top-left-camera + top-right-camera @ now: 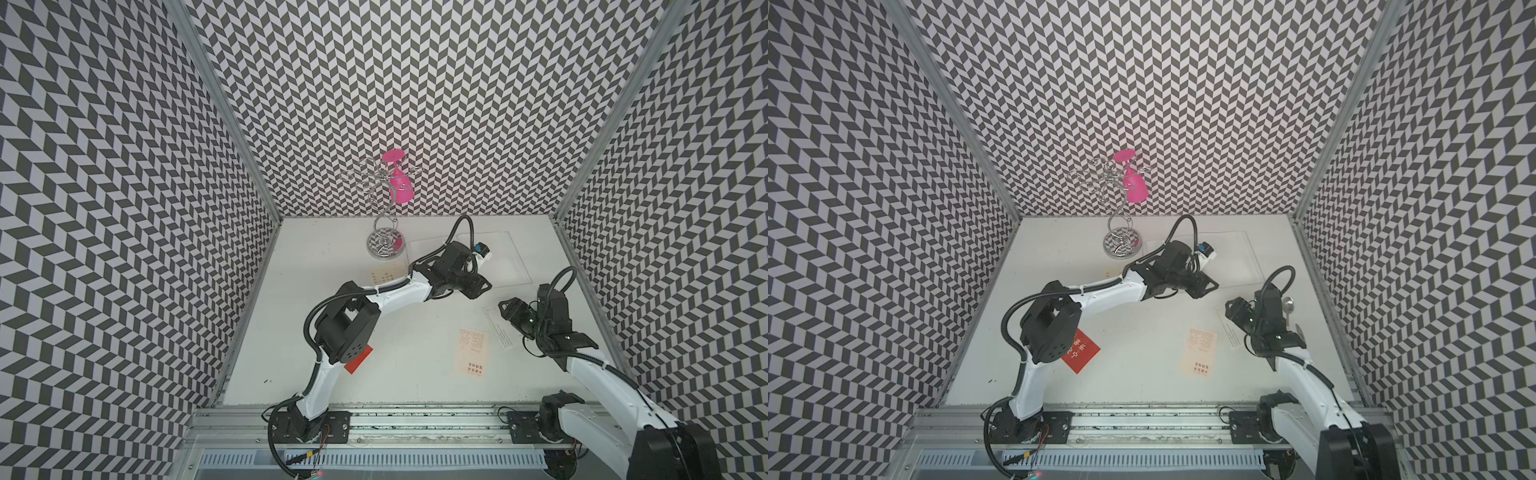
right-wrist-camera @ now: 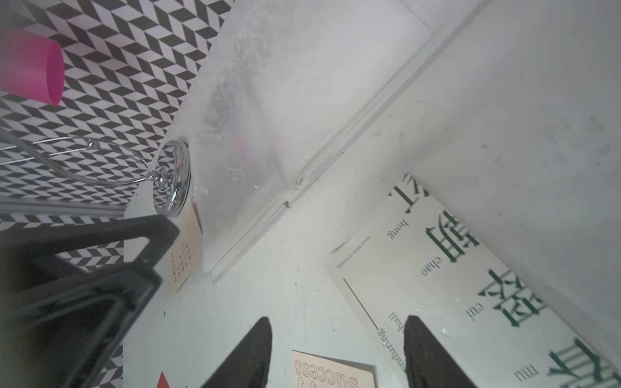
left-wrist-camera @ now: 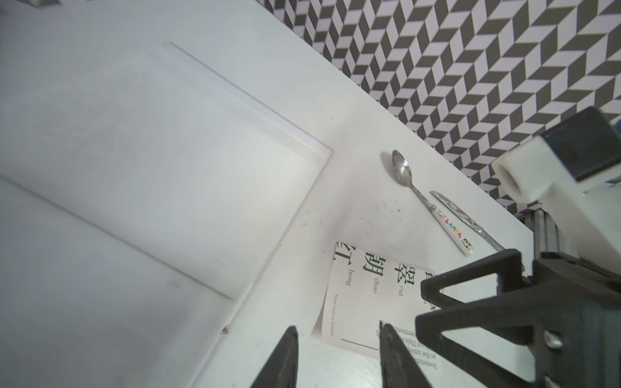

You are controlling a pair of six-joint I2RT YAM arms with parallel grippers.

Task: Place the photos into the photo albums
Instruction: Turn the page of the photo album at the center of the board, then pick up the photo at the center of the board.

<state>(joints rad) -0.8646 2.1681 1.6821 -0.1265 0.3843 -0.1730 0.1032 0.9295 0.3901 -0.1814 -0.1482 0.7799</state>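
Note:
The photo album (image 1: pixel 513 257) (image 3: pixel 151 151) lies open at the back right of the table, showing white pages and a clear sleeve (image 2: pixel 242 151). My left gripper (image 3: pixel 337 331) (image 1: pixel 482 287) hovers open and empty by the album's near corner. A white photo with green characters (image 3: pixel 373 295) (image 2: pixel 453 268) lies just ahead of it. My right gripper (image 2: pixel 337 324) (image 1: pixel 505 308) is open and empty, with one fingertip over that photo's edge. A peach photo (image 1: pixel 471 351) (image 2: pixel 332 369) lies mid-table. A red photo (image 1: pixel 1081 351) lies under the left arm, and a cream one (image 1: pixel 382 276) beside the stand.
A chrome wire stand (image 1: pixel 384 245) holding a pink goblet (image 1: pixel 401 187) stands at the back centre. A spoon (image 3: pixel 420 195) and a knife (image 3: pixel 463 218) lie along the right wall. Patterned walls enclose three sides.

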